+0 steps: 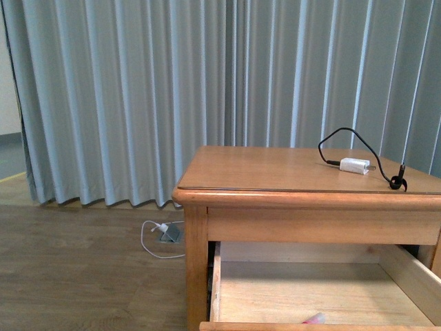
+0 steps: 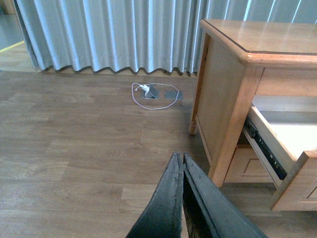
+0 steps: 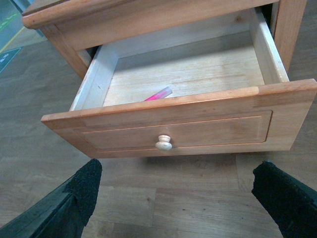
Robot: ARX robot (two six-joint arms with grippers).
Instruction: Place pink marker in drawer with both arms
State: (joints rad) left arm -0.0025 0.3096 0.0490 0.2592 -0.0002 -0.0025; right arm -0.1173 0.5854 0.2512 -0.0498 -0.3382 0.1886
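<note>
Right claw [image 3: 177,173] nearest, fingers spread wide, nothing in it, in front of the drawer [image 3: 223,124] front, below the knob [image 3: 163,143]. Left claw [image 2: 181,178] clenched tight, empty, out over the floor off the desk [image 2: 223,89] left side. Pink marker [image 3: 158,93] lies inside the drawer on its floor, just behind the front wall, about mid-width; contact with the wall unclear. Drawer is pulled well out. Likely step: shut it. Push flat on the front panel near the knob, centred, straight along the runners so it doesn't skew or jam. Go slow so the marker doesn't roll. Keep fingers off the top rim gap.
</note>
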